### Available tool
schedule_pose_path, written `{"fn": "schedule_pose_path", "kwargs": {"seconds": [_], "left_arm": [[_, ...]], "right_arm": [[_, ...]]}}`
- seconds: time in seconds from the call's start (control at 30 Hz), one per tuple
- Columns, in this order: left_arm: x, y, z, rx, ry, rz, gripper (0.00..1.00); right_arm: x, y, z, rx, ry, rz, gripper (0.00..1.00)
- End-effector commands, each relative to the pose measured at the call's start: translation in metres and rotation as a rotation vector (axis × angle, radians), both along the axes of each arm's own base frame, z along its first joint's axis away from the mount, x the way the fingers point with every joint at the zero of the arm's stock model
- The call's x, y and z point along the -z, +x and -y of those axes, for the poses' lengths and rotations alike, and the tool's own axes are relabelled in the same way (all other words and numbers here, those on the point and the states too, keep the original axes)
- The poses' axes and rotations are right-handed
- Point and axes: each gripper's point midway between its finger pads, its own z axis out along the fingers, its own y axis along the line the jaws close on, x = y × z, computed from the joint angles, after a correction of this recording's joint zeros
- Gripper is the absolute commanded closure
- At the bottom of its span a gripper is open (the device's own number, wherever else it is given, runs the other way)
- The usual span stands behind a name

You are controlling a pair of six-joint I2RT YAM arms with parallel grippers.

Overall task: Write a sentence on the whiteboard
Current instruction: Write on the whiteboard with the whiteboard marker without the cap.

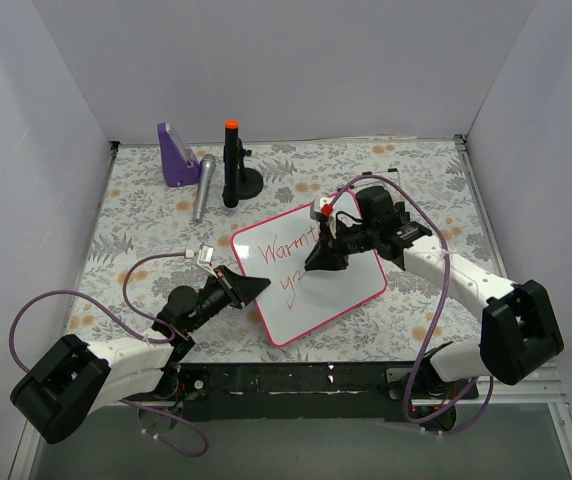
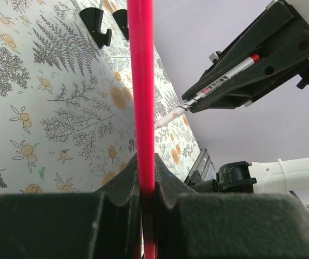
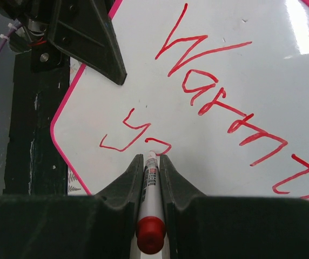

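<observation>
The flowered table cover [image 1: 146, 230] filled the floor of the white-walled booth. The whiteboard [image 1: 331, 300] was held up above it, turned cornerwise, one corner toward the arms' bases, with a gripper at either side. Whether it was held quite flat could not be told.

At the whiteboard's left edge, the left gripper [image 1: 254, 286] was clamped tight on the pink frame, which ran straight up between its fingers [image 2: 168, 181] in the left wrist view. Over the middle of the whiteboard, the right gripper [image 1: 321, 262] pinched a red-capped marker [image 3: 150, 205] between nearly closed fingers.

Beyond the whiteboard's far left corner, well apart from it, stood a purple wedge-shaped stand [image 1: 176, 155], a black post with an orange tip [image 1: 232, 165] and, between them, a silver cylinder [image 1: 203, 187] lying flat.

The marker's tip touched the whiteboard's face at the end of the second line. The sentence [image 3: 208, 86], in thin red script, read "Warmt" and then ran out of sight, with "yo" beneath it.
</observation>
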Motion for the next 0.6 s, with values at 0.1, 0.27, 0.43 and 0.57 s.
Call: {"fn": "schedule_pose_path", "kwargs": {"seconds": [0.1,0.27,0.43,0.57], "left_arm": [[-0.053,-0.008,-0.002,0.018,-0.141,0.163,1.00],[-0.053,-0.007,-0.001,0.018,-0.140,0.161,1.00],[-0.052,-0.008,-0.001,0.022,-0.138,0.159,1.00],[-0.051,-0.008,-0.001,0.022,-0.138,0.159,1.00]], "right_arm": [[0.000,-0.005,-0.010,-0.041,-0.007,0.004,0.99],[-0.011,0.004,-0.014,-0.032,0.000,0.022,0.99],[-0.024,0.013,-0.019,-0.019,0.017,0.053,0.99],[-0.031,0.012,-0.019,-0.025,0.026,0.058,0.99]]}}
